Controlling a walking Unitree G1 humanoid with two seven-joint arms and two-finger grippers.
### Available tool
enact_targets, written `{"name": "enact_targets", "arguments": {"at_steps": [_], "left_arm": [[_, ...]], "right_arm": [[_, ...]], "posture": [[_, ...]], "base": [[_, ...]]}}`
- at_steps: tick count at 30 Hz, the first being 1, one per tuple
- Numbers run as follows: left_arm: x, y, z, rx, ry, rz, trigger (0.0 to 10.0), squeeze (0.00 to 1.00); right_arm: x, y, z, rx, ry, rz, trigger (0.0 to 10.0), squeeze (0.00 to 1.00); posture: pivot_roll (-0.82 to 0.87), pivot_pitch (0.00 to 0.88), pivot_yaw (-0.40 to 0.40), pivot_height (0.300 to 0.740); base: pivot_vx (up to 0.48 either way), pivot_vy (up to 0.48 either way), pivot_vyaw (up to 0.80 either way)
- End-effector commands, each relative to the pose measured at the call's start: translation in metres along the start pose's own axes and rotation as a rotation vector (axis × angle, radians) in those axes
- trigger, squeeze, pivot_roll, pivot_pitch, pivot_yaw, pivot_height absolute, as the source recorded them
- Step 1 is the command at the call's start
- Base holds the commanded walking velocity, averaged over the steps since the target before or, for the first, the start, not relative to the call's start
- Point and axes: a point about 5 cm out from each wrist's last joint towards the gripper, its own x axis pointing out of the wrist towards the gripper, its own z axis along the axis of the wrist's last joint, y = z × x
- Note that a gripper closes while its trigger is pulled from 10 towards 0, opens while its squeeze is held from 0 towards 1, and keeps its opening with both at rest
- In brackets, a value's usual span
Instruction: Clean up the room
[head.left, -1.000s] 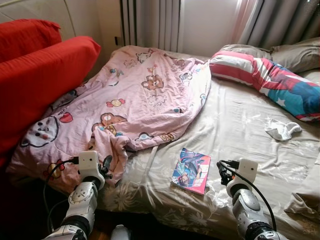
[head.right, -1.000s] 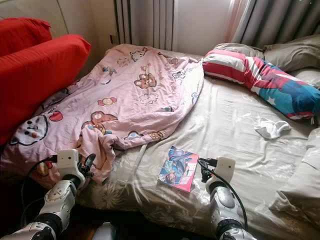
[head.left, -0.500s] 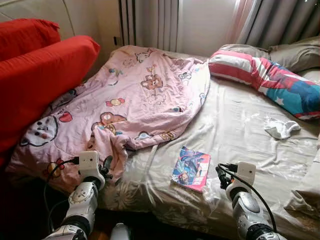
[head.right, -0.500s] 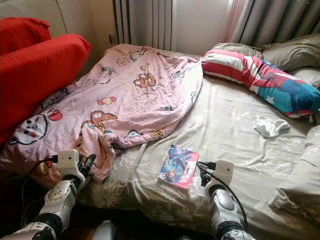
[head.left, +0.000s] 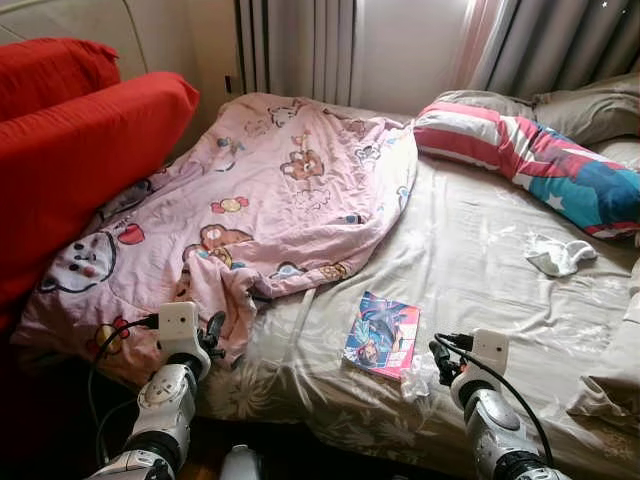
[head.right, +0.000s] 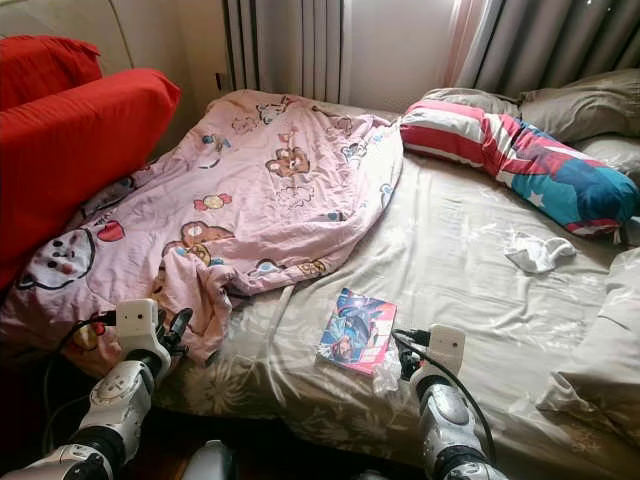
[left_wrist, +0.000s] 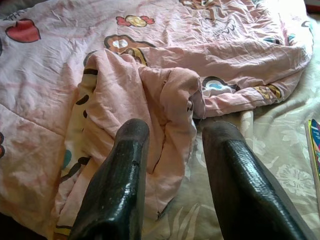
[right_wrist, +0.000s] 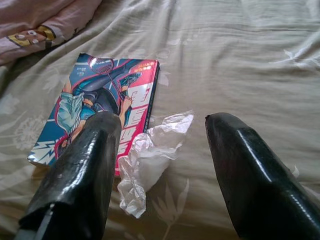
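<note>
Crumpled plastic wrapper (right_wrist: 150, 160) sits on the bed sheet (head.left: 480, 250), touching the comic book (head.left: 382, 335), long axis running toward the robot. Right gripper (right_wrist: 160, 175) hovers spread around it; left gripper (left_wrist: 172, 165) gapes near the pink blanket (head.left: 270, 190).

Silver arms (head.left: 165, 400), glossy black fingers (right_wrist: 80, 170)

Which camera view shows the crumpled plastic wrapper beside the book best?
The right wrist view: the plastic wrapper lies large between the open fingers of the right gripper, touching the book. Both eye views show it as a small pale scrap beside the book.
</note>
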Motion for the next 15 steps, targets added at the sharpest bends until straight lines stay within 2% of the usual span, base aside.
{"name": "enact_targets", "arguments": {"at_steps": [1, 7, 10, 15], "left_arm": [[-0.0002, -0.0012, -0.0022, -0.010, 0.014, 0.001, 10.0, 0.00], [-0.0027, -0.0011, -0.0045, 0.006, 0.007, -0.005, 10.0, 0.00], [-0.0033, -0.0026, -0.0057, 0.009, 0.009, -0.011, 10.0, 0.00], [-0.0032, -0.0026, -0.0063, 0.010, 0.015, -0.010, 10.0, 0.00]], "right_arm": [[-0.0016, -0.0052, -0.0030, -0.033, 0.013, -0.008, 10.0, 0.00], [-0.0020, -0.0047, -0.0004, -0.050, -0.023, -0.001, 10.0, 0.00], [-0.0029, -0.0020, -0.0042, -0.077, -0.010, 0.018, 10.0, 0.00], [-0.0043, -0.0022, -0.0096, -0.068, 0.012, 0.014, 10.0, 0.00]], "posture": [[0.02, 0.000, -0.052, 0.631], [0.02, 0.000, -0.050, 0.631], [0.02, 0.000, -0.050, 0.631], [0.03, 0.000, -0.052, 0.631]], "base": [[0.000, 0.000, 0.00], [0.000, 0.000, 0.00], [0.000, 0.000, 0.00], [0.000, 0.000, 0.00]]}}
